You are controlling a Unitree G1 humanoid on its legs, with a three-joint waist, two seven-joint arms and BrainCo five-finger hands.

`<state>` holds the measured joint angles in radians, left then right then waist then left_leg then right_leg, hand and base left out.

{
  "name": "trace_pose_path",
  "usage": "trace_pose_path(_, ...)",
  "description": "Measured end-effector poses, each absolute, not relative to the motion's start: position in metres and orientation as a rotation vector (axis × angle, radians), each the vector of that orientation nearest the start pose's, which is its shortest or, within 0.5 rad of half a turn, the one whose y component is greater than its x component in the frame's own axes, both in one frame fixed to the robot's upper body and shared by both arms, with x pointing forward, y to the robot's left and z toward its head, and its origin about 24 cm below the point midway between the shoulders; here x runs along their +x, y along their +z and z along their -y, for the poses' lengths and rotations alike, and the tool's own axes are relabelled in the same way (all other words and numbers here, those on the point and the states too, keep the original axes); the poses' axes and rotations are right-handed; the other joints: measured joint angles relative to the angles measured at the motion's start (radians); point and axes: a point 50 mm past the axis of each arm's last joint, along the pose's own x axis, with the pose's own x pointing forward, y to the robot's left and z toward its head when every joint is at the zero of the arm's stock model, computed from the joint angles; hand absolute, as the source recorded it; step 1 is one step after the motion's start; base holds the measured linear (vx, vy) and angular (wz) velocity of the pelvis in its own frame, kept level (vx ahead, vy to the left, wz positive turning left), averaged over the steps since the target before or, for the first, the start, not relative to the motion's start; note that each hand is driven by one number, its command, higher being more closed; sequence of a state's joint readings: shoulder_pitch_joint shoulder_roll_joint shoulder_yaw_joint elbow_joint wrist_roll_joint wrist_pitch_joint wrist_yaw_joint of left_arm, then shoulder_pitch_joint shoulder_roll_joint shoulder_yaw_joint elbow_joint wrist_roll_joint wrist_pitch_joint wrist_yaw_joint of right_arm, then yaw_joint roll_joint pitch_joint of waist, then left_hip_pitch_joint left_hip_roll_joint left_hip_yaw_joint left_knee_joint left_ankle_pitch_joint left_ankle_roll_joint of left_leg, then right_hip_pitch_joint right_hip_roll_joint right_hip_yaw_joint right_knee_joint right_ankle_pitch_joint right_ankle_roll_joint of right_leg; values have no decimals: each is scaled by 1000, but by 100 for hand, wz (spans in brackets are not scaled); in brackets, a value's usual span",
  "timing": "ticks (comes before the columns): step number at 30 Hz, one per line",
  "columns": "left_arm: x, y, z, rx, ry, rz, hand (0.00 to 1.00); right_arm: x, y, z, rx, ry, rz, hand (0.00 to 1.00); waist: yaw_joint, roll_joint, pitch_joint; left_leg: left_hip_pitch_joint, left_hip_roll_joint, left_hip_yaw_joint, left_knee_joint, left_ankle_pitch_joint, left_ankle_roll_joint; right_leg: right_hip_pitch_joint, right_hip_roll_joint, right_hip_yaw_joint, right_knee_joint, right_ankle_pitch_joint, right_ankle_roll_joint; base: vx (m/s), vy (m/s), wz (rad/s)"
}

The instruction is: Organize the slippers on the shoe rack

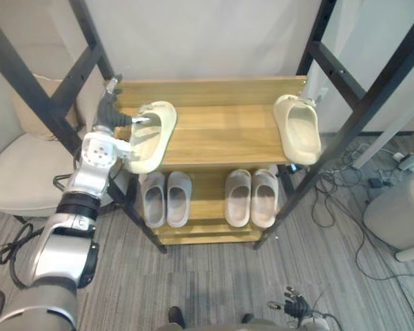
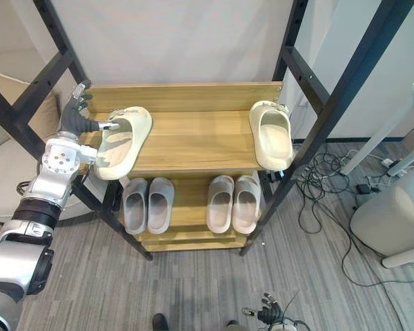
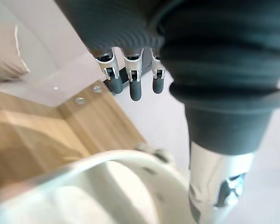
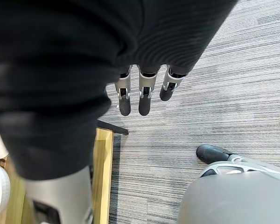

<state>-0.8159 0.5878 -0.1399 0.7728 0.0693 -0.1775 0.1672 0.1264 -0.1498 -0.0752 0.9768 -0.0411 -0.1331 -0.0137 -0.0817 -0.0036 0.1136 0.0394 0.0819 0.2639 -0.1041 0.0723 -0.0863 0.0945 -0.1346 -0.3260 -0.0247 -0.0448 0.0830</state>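
Shoe rack (image 1: 221, 131) shelf: left hand (image 1: 109, 114) fingers (image 3: 136, 88) straight, thumb against cream slipper (image 1: 152, 138); right hand (image 1: 294, 301) relaxed

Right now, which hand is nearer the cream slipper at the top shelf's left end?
Left. The left hand is at that slipper's outer side, with its thumb reaching onto it. The right hand hangs low over the floor, far below the slipper.

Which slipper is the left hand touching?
The cream slipper at the left end of the top shelf, lying angled, with the left hand at its rim. The other cream slipper sits at the right end; the grey pairs are on the lower shelf.
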Motion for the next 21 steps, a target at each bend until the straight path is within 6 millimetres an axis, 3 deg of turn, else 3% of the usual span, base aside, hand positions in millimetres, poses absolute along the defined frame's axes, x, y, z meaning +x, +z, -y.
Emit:
trace_pose_path(2,381,176,-257,693,223,225,0,101,-149,220,-144,-147,-965,0,0,2,3,-5,0,6,0,0,0,-12,-1,11,3,2,-2,-19,12,-13)
trace_pose_path(6,384,186,-261,774,230,223,0,105,-147,220,-143,-145,-951,0,-1,2,18,-6,3,21,0,0,0,-30,-1,27,16,2,-3,-35,8,-12)
trace_pose_path(7,385,188,-261,784,230,225,100,106,-147,220,-143,-145,-948,0,0,2,25,-7,4,27,0,0,0,-35,-1,29,21,2,-3,-46,12,-16)
trace_pose_path(21,385,199,-272,847,256,213,100,107,-146,220,-135,-140,-943,0,-4,4,33,-20,5,51,0,-1,1,-66,0,59,20,17,-3,-16,4,-6)
